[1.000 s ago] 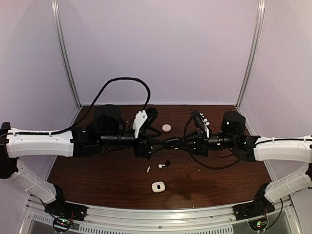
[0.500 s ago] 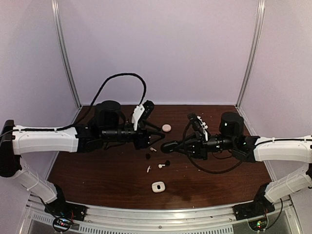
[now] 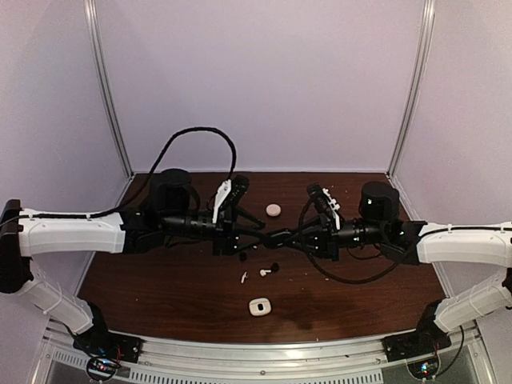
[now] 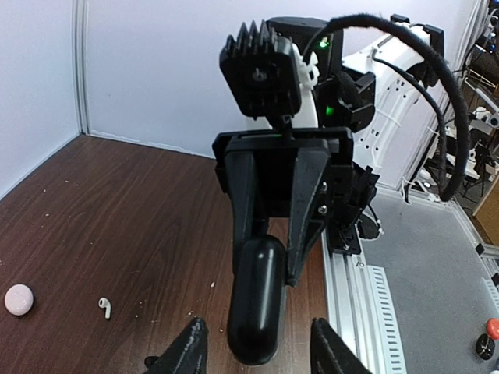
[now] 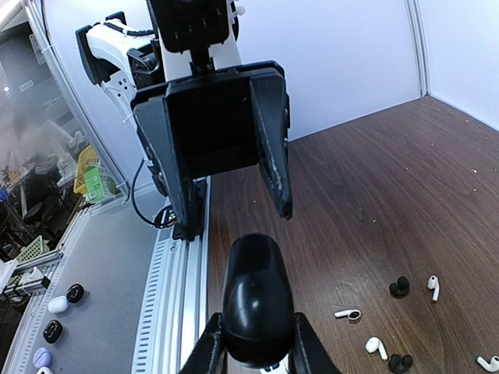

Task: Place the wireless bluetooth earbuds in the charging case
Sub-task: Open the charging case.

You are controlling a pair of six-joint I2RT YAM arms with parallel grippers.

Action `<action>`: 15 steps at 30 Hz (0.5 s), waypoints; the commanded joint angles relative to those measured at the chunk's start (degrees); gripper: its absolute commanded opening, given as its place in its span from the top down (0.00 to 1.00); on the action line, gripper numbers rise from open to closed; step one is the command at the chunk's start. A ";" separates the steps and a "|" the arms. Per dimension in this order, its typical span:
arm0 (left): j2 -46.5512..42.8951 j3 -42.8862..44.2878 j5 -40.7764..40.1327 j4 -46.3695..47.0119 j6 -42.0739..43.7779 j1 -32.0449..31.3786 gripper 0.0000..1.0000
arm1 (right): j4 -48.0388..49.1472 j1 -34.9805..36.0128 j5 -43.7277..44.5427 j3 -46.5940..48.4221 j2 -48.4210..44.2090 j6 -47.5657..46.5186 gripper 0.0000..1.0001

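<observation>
Dark brown wooden tabletop (image 3: pixel 160 292), lavender walls. Loose on the wood, none in a case: white stemmed earbuds (image 5: pixel 348 314) and rounded black earbuds (image 5: pixel 399 287), scattered just in front of where the arms meet. Above them the glossy black oval charging case (image 5: pixel 256 296) is held off the table, no open lid visible, with the right gripper (image 5: pixel 256 347) pinched tight on its right end. Facing it, the left gripper (image 5: pixel 232 214) has fingers spread either side of the case's free end, apparently not touching. It is likely lined up to steady the case or open its lid. Right wrist view gives the bud scatter. Left wrist view adds a pale pink round case (image 4: pixel 19 299) with one bud near it. Only the top view shows the whole white rounded-square case (image 3: pixel 258 306) near the front edge, but the jaws are unreadable there.
</observation>
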 commanded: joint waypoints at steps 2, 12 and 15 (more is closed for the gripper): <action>2.30 3.56 1.36 -2.44 2.52 -0.47 0.56 | 0.62 0.40 0.00 2.32 0.50 -0.93 1.00; 4.20 5.25 -3.63 -3.16 -1.29 0.07 0.69 | 0.83 1.33 -2.25 2.35 0.36 -1.92 1.00; 4.23 4.33 -3.14 -1.24 -3.89 1.56 0.71 | 0.08 1.90 -2.70 2.51 0.37 -3.00 1.00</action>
